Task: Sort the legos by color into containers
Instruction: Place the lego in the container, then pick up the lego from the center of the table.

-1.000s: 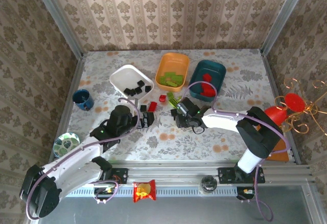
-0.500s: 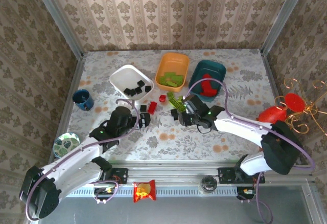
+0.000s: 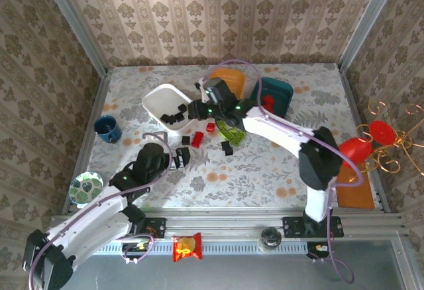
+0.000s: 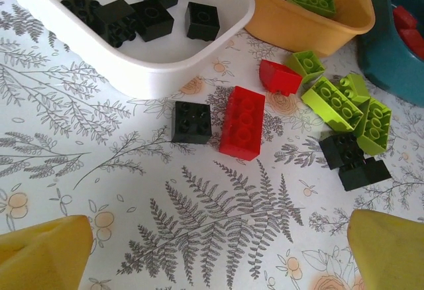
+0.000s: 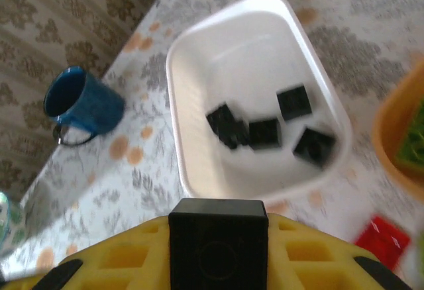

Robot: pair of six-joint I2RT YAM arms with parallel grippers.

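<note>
My right gripper [image 5: 217, 234] is shut on a black square lego [image 5: 217, 243] and hangs by the near right edge of the white container [image 3: 161, 95], which holds several black legos [image 5: 265, 131]. Farther right stand the orange container [image 4: 311, 28] with green legos and the teal container [image 3: 278, 91] with red ones. On the table lie a black square lego [image 4: 192, 121], a long red lego [image 4: 242, 121], a small red lego [image 4: 278, 77], green legos [image 4: 341, 101] and two black legos [image 4: 351, 161]. My left gripper [image 3: 183, 157] is open, low over the table just short of them.
A dark blue cup [image 3: 107, 128] stands left of the white container, a patterned bowl [image 3: 86, 187] at the near left edge. A red-and-yellow snack packet [image 3: 187, 247] lies on the front rail. A red and gold wire ornament [image 3: 374, 138] stands at the right wall.
My right arm has swung from the table's middle to the back left, over the white container's edge, with the black lego in its jaws. The left gripper has drawn back slightly.
</note>
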